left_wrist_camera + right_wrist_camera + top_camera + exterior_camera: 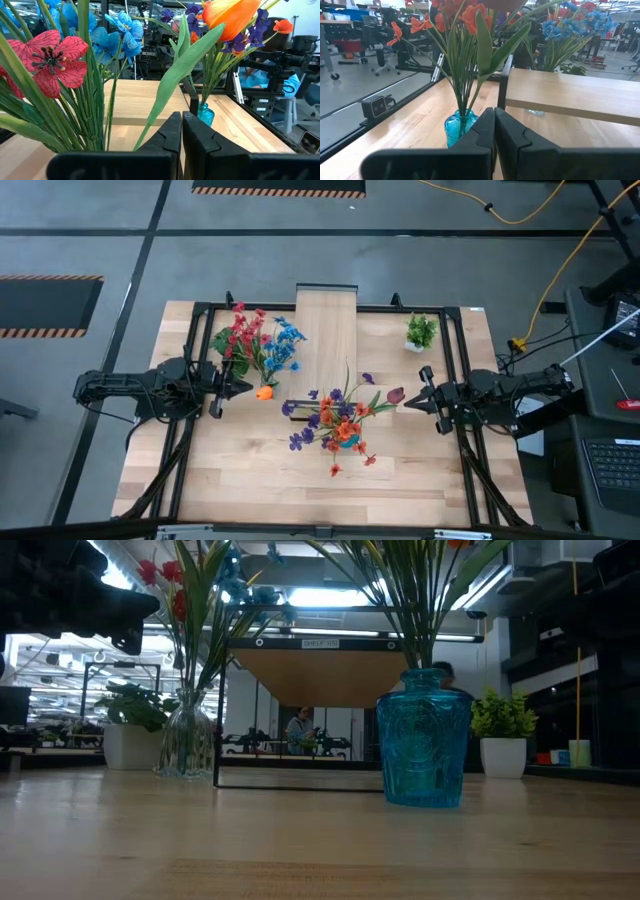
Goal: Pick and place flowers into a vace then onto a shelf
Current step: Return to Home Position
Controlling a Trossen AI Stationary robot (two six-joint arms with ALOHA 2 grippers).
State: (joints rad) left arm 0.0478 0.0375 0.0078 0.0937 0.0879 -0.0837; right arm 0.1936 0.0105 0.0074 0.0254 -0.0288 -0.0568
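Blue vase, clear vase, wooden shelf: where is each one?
blue vase [424, 745], low view, middle of its glass body.
clear vase [187, 745], low view, its rounded belly.
shelf [326, 330], high view, bare wood of its top.

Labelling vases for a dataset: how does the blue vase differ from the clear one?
The blue vase is blue-tinted; the clear vase is colourless. The blue vase holds purple and orange blooms, the clear vase red and blue blooms. The blue vase stands before the shelf's end, the clear vase beside it. Both stand upright on the table, off the shelf.
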